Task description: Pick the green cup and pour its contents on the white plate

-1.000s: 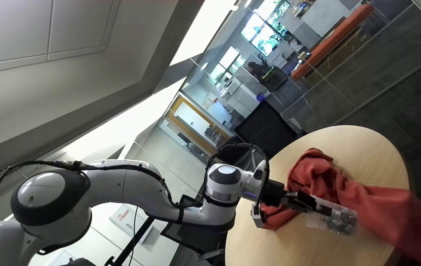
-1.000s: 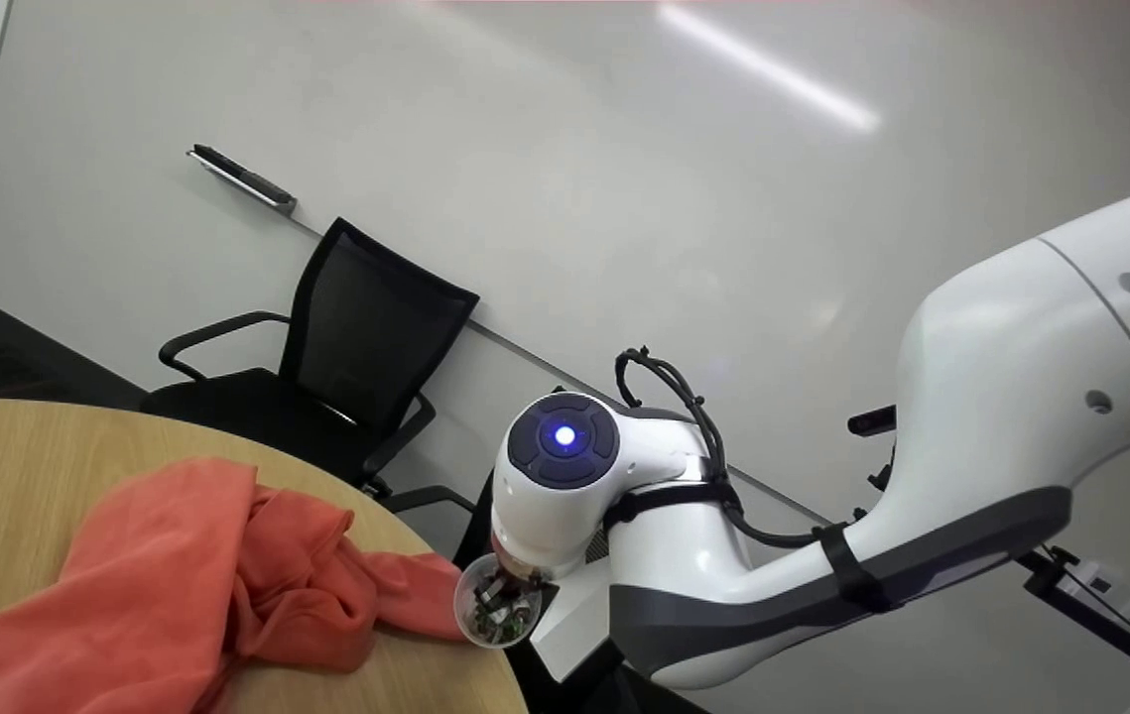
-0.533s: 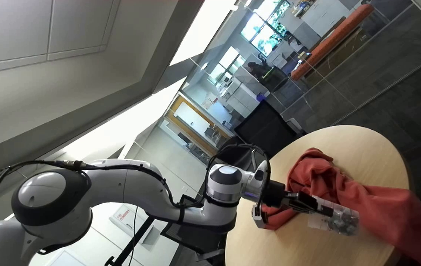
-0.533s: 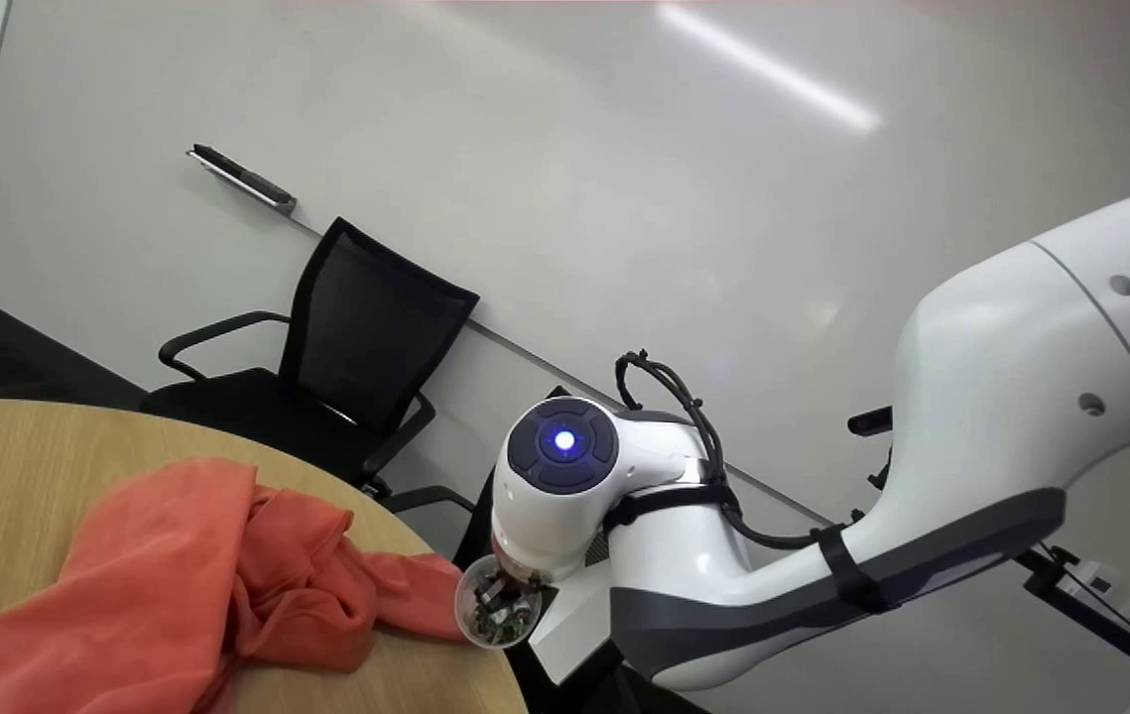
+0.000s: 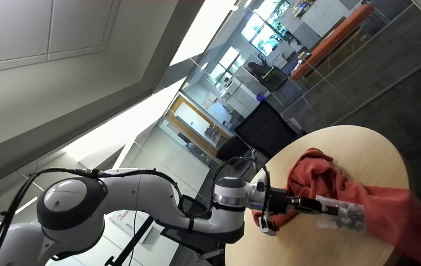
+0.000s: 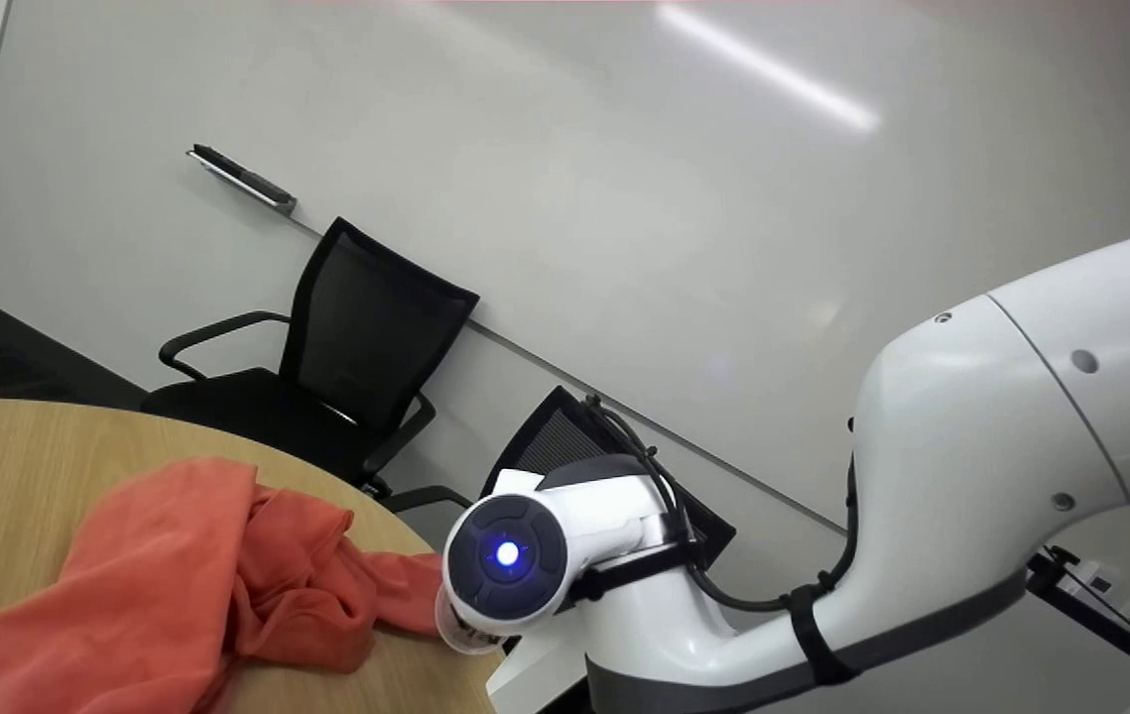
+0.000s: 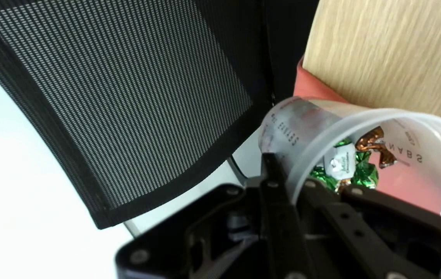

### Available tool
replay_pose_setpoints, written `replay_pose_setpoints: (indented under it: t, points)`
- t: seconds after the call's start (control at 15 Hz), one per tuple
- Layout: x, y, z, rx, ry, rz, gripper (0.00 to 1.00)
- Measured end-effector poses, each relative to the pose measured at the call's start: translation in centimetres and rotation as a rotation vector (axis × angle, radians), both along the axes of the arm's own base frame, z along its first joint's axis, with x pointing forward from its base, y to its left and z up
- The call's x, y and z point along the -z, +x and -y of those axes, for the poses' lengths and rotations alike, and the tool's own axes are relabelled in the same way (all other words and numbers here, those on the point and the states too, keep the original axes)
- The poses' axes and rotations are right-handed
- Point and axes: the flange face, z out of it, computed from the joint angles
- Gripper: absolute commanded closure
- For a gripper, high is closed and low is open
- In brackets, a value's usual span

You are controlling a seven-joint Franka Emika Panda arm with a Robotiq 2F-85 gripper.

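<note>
Black fingers [image 7: 278,209] pinch one wall of the clear plastic cup [image 7: 305,131] of green-and-brown foil-wrapped sweets [image 7: 363,170], probably above the round wooden table [image 5: 299,244]. Carrying seems underway; pouring calls for tipping over the unseen white plate. Since earlier, the white arm [image 6: 941,466] has sunk, mostly hiding the cup in an exterior view.
</note>
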Motion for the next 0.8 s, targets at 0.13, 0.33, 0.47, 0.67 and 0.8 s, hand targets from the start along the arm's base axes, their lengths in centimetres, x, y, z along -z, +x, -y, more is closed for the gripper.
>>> replay_pose_setpoints:
  t: [0.13,0.33,0.47,0.67,0.8]
  points:
    - [0.3,0.1,-0.8,0.005,-0.07,0.055,0.99]
    - [0.1,0.2,-2.0,0.019,-0.162,0.123,0.99]
    - [-0.1,0.2,-2.5,0.029,-0.228,0.154,0.99]
    - [0.1,-0.1,-3.0,0.043,-0.334,0.164,0.99]
    - [0.7,-0.2,-3.1,0.053,-0.392,0.159,0.99]
